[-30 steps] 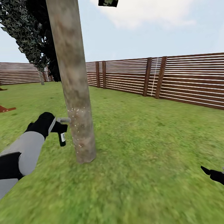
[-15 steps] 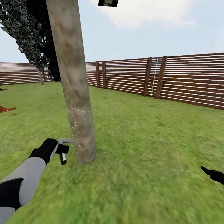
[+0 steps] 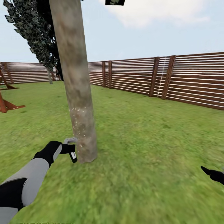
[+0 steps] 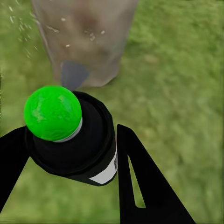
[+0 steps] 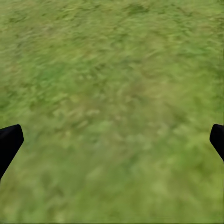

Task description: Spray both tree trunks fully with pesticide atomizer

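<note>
The pesticide atomizer (image 3: 72, 153) is in my left hand (image 3: 62, 148), the fingers (image 4: 140, 182) closed on either side of its black body, nozzle turned toward the foot of the tree trunk (image 3: 77, 93) and very near the bark. In the left wrist view the atomizer shows a green ball top (image 4: 52, 112) and a white label on its side, with the grey nozzle end aimed at the trunk's base.

Progress, as I judge it: pickup is done. Pale specks (image 3: 79, 119) dot the lower part of this trunk, from about mid-height of its visible column down to near the flare at the grass (a partial coat, not a full one). The bark above that band looks bare, so coverage here is unfinished. I see one thick grey-brown trunk close by and another tree far back at the left; the second tree's treatment is wholly outstanding on this evidence.

Container: the atomizer's body is opaque black, so its fill level cannot be told.

My right hand (image 3: 214, 174) hangs low over the lawn (image 3: 149, 140), well apart from the trunk, fingers spread wide and holding nothing. The slat fence (image 3: 161, 79) stands behind.
</note>
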Motion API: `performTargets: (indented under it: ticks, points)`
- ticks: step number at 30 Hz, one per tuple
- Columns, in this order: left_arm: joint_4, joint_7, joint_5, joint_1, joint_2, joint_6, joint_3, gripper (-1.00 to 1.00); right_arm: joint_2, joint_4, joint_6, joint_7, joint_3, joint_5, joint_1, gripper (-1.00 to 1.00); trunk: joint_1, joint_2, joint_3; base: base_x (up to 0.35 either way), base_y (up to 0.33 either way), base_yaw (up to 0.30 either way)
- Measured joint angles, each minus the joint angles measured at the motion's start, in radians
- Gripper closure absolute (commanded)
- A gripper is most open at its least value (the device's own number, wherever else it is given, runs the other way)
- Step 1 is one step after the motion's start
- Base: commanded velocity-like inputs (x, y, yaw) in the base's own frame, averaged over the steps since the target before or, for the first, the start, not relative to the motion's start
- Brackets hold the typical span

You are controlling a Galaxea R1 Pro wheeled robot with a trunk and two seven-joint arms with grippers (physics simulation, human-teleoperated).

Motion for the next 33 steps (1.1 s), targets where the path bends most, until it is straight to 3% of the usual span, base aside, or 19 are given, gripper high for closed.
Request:
performTargets:
  ticks: [33]
  points:
    - [0.002,-0.002,0.002,0.000,-0.003,0.006,0.000,1.00,0.000,0.000,0.000,0.000,0.001,0.000,0.000,-1.00,0.000,0.000,-0.004,0.022,-0.313,0.184]
